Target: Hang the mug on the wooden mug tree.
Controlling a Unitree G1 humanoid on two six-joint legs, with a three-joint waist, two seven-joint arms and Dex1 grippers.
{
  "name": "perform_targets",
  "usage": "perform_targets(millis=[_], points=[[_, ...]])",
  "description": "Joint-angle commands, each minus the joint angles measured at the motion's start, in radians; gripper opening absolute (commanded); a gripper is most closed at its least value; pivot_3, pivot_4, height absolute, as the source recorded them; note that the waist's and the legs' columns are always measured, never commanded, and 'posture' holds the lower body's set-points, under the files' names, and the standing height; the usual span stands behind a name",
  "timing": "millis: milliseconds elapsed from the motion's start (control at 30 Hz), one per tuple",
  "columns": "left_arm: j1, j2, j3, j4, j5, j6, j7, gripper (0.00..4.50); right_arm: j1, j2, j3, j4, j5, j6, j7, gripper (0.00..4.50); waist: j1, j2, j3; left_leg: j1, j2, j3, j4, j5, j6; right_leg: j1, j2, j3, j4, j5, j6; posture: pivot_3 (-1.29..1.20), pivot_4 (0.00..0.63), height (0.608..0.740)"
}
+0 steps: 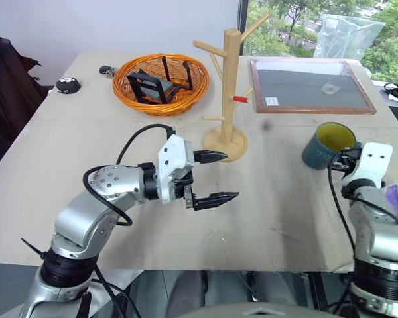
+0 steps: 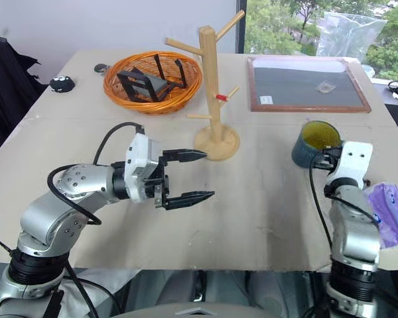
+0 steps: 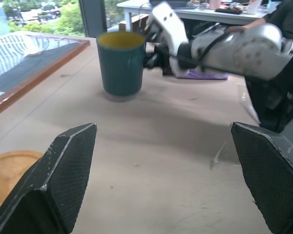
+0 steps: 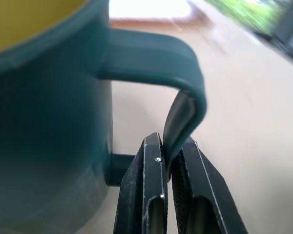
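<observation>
Nearest the body, on the left: left claw (image 1: 211, 177) hung above the tabletop (image 1: 272, 218), spread wide, nothing held, aimed across toward the mug. Sat in front of the tree, so prob. clear of a direct carry; could still clip the mug or its arm if not pulled back first.

Off to the right, near the tabletop's edge: right claw (image 4: 168, 168) pinched tight on the mug (image 1: 328, 145), by the outer bar of the handle (image 4: 185, 114) only. Thin grip, just the fingertips on a narrow strip, w/ the whole body of the mug hung off to one side. Judged likely to pivot or slip round in the pads once lifted; drop or tilt poss. if swung fast. Mug read as upright, on or just off the surface; couldn't tell which.

Purple packet (image 2: 390, 213) lay just beside the right arm; might get dragged or snagged w/ a wide elbow move.

Further back, mid-tabletop: wooden mug tree (image 1: 227, 93), well apart from the mug. Slim post, small round base, so a hard nudge at peg height could tip or shove it. Claw's hold filled part of the handle loop, so less room for a peg; misthread a real risk. Red-tipped peg (image 1: 239, 99) short, angled up.

Behind the tree: orange basket (image 1: 161, 83) and framed board (image 1: 310, 86), both clear of the likely path.
</observation>
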Motion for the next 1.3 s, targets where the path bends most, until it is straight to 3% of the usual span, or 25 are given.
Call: perform_targets(millis=[33, 133, 267, 400, 633, 733, 1300], points=[[0.022, 0.022, 0.083, 0.010, -0.029, -0.021, -0.007, 4.50, -0.037, -0.211, 0.053, -0.110, 0.125, 0.040, 0.280, 0.10, 0.000, 0.001, 0.001, 0.000, 0.000, 0.000, 0.000, -0.001, 0.002, 0.000, 0.000, 0.001, 0.000, 0.000, 0.000, 0.00, 0.150, 0.737], [0.046, 0.035, 0.129, 0.029, -0.030, -0.037, -0.015, 4.50, -0.139, -0.400, 0.083, -0.158, 0.230, 0.211, 0.420, 0.10, -0.001, 0.002, 0.001, 0.000, 0.000, -0.001, 0.000, -0.002, 0.004, 0.000, 0.000, 0.000, 0.000, 0.000, 0.000, 0.00, 0.150, 0.737], [0.041, 0.024, 0.173, 0.041, -0.056, -0.032, 0.011, 4.50, -0.361, -0.645, 0.189, -0.131, 0.305, 0.283, 0.636, 0.10, 0.002, 0.002, 0.002, 0.000, 0.000, -0.002, 0.001, -0.002, 0.005, 0.000, -0.001, -0.001, 0.000, 0.000, 0.000, 0.00, 0.150, 0.737], [0.036, -0.004, 0.218, 0.026, -0.108, -0.021, 0.060, 4.50, -0.625, -0.748, 0.367, -0.035, 0.304, 0.286, 0.807, 0.10, 0.005, 0.000, 0.002, -0.001, 0.000, -0.004, 0.001, -0.003, 0.005, 0.000, -0.001, -0.003, -0.002, 0.000, 0.000, 0.00, 0.150, 0.737], [0.082, -0.026, 0.301, -0.012, -0.151, -0.026, 0.153, 4.50, -0.881, -0.711, 0.583, 0.091, 0.233, 0.249, 0.949, 0.10, 0.005, -0.001, 0.003, -0.004, 0.000, -0.004, 0.001, -0.002, 0.004, -0.001, -0.003, -0.004, -0.001, 0.000, 0.000, 0.00, 0.150, 0.737], [0.114, -0.019, 0.325, -0.028, -0.153, -0.031, 0.174, 4.50, -0.953, -0.658, 0.639, 0.153, 0.191, 0.264, 0.943, 0.10, 0.003, -0.001, 0.003, -0.005, 0.000, -0.003, 0.001, -0.002, 0.004, -0.003, -0.004, -0.003, 0.000, 0.000, 0.000, 0.00, 0.150, 0.737], [0.178, -0.064, 0.374, -0.010, -0.206, -0.063, 0.234, 4.50, -1.124, -0.485, 0.777, 0.341, 0.045, 0.265, 0.976, 0.10, 0.004, -0.001, 0.003, -0.007, -0.001, -0.002, 0.001, 0.000, 0.000, -0.007, -0.004, -0.003, 0.001, 0.000, 0.000, 0.00, 0.150, 0.737]])
